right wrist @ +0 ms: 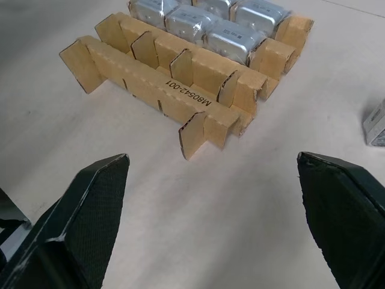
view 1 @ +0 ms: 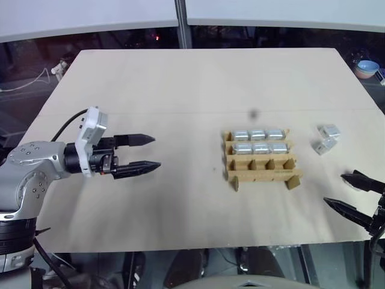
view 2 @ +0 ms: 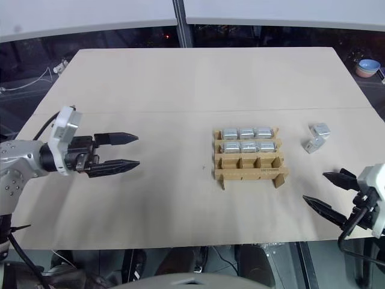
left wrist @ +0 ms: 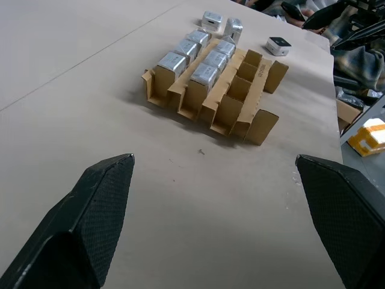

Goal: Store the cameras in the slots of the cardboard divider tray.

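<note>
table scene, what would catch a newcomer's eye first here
The cardboard divider tray in the middle of the table, its two far rows filled with silver cameras and its near row empty. Three loose cameras lie to its right. The open left gripper and right gripper flank it.

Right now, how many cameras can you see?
9: six cameras fill the tray's far and middle rows, three each; three loose ones lie on the table to its right, two close together and one by the right gripper.
</note>
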`<action>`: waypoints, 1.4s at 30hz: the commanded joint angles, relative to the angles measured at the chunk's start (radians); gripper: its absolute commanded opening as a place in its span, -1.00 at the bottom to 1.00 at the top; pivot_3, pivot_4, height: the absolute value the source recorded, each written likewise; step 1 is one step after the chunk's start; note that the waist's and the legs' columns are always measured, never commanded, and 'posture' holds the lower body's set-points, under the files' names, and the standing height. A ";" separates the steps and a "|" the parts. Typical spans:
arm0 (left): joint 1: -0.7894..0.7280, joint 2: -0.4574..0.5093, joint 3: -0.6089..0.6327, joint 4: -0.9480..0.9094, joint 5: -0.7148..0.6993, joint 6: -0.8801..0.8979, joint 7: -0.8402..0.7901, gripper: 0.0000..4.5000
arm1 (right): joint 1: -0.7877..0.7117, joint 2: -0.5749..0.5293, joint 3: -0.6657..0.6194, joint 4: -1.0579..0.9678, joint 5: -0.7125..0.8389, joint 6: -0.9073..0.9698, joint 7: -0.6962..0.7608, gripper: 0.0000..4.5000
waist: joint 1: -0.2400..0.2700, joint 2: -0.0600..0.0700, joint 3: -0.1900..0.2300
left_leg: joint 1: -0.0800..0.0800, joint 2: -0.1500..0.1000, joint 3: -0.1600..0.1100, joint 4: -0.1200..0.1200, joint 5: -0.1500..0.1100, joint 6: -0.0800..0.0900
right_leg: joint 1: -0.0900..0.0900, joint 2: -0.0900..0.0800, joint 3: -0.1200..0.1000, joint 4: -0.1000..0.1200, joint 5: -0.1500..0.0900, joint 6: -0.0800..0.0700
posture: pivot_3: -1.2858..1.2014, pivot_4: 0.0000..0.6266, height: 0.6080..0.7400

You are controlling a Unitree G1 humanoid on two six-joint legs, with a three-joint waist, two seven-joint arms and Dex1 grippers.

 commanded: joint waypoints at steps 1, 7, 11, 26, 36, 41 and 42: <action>-0.011 0.018 0.036 -0.020 -0.028 -0.001 -0.023 1.00 | -0.012 -0.005 -0.002 -0.022 -0.005 -0.015 -0.008 0.98 | 0.000 0.000 0.000 | 0.000 0.000 0.000 0.000 0.000 0.000 | 0.000 0.000 0.000 0.000 0.000 0.000 | 0.03 -0.52 1.00; -0.134 -0.041 0.032 0.027 -0.100 -0.008 -0.049 1.00 | -0.051 -0.026 0.012 -0.021 -0.062 0.018 -0.088 0.98 | 0.001 0.000 0.000 | 0.000 0.000 0.000 0.000 0.000 0.000 | 0.000 0.000 0.000 0.000 0.000 0.000 | 0.03 -0.52 1.00; -0.233 -0.089 0.011 -0.005 -0.156 0.030 -0.013 1.00 | -0.150 -0.047 0.028 0.024 -0.106 0.075 -0.213 0.98 | -0.002 -0.001 0.000 | -0.001 0.000 0.000 0.002 0.000 0.000 | 0.000 0.000 -0.001 0.001 0.000 0.000 | 0.03 -0.52 1.00; -0.264 -0.051 -0.103 -0.098 -0.147 0.005 -0.190 1.00 | -0.313 -0.042 0.070 0.042 -0.191 0.671 -0.592 0.98 | -0.003 0.000 -0.001 | -0.001 0.000 0.000 0.002 0.000 0.000 | 0.000 0.000 0.000 0.001 0.000 0.000 | 0.03 -0.52 1.00; -0.236 -0.053 -0.098 -0.082 -0.128 -0.019 -0.192 1.00 | -0.611 0.247 0.061 -0.082 -0.346 1.037 -0.885 0.98 | -0.012 0.001 -0.001 | -0.002 0.000 0.000 0.002 0.000 0.000 | -0.002 0.001 0.000 0.002 0.000 0.000 | 0.03 -0.52 1.00; -0.241 -0.055 -0.103 -0.068 -0.121 -0.030 -0.198 1.00 | -0.710 0.408 0.028 -0.096 -0.434 1.038 -1.008 0.98 | -0.017 0.002 -0.001 | -0.002 -0.001 0.000 0.002 0.000 0.000 | -0.003 0.001 0.001 0.003 0.000 0.000 | 0.03 -0.52 1.00; -0.242 -0.056 -0.104 -0.067 -0.121 -0.031 -0.199 1.00 | -0.724 0.432 0.027 -0.096 -0.459 1.038 -1.037 0.98 | -0.017 0.002 -0.001 | -0.002 -0.001 0.000 0.001 0.000 0.000 | -0.003 0.001 0.001 0.003 0.000 0.000 | 0.03 -0.52 1.00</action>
